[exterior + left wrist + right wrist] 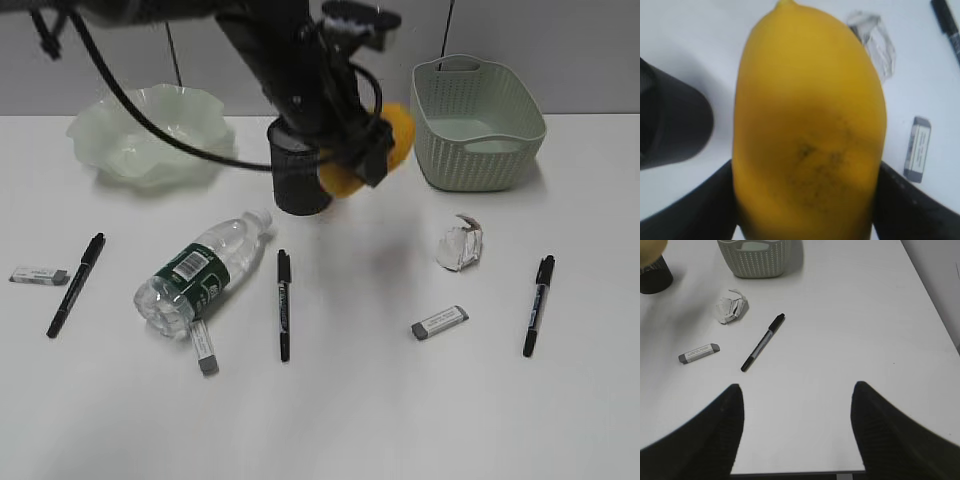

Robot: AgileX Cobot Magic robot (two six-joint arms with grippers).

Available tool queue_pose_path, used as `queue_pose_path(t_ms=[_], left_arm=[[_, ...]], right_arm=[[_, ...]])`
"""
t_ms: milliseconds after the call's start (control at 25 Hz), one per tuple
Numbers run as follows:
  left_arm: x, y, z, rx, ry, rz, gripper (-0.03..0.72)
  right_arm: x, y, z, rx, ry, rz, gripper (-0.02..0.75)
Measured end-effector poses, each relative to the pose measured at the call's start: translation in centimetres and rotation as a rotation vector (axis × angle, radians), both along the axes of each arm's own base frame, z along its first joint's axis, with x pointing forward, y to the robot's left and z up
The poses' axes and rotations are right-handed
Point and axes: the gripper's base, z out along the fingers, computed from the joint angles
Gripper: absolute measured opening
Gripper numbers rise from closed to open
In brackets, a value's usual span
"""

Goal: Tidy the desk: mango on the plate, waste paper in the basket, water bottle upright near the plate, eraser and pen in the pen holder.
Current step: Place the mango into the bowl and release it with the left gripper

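White counter spreads bare along its near edge, where the right pincer hangs with jaws apart, holding nothing. Farther back, the left pincer is clamped on the mango, aloft beside the pen holder. Carry it high leftward over clear space to the plate, avoiding the bottle.

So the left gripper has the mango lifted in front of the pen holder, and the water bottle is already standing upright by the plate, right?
Not quite. The left gripper does hold the mango up by the pen holder, but the water bottle lies on its side on the desk, apart from the plate. The exterior view shows it.
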Motion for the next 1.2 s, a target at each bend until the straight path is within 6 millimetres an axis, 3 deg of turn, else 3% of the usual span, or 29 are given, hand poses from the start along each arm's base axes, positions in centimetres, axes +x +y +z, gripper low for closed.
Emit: queue_pose_path(t_ms=[120, 240, 440, 640, 800, 920, 1200], left_arm=[[1.2, 2.0, 4.4, -0.070, -0.085, 0.050, 0.559], [3.3, 5.5, 7.1, -0.108, -0.148, 0.135, 0.559], [7.2, 12.7, 7.8, -0.106, -0.176, 0.312, 0.559], [10.9, 19.2, 4.8, -0.082, -0.140, 0.473, 0.559], [13.4, 22.5, 0.5, -0.081, -0.095, 0.563, 0.559], [14.7, 23.5, -2.6, -0.077, -0.077, 0.599, 0.559], [16.6, 23.6, -9.0, -0.075, -0.061, 0.629, 0.559]], right_arm=[[0.0, 0.0, 0.0, 0.000, 0.000, 0.000, 0.530], [0.0, 0.0, 0.0, 0.000, 0.000, 0.000, 0.530], [0.0, 0.0, 0.0, 0.000, 0.000, 0.000, 0.530], [0.0, 0.0, 0.0, 0.000, 0.000, 0.000, 0.530], [0.0, 0.0, 0.0, 0.000, 0.000, 0.000, 0.530], [0.0, 0.0, 0.0, 0.000, 0.000, 0.000, 0.530], [0.0, 0.0, 0.0, 0.000, 0.000, 0.000, 0.530]])
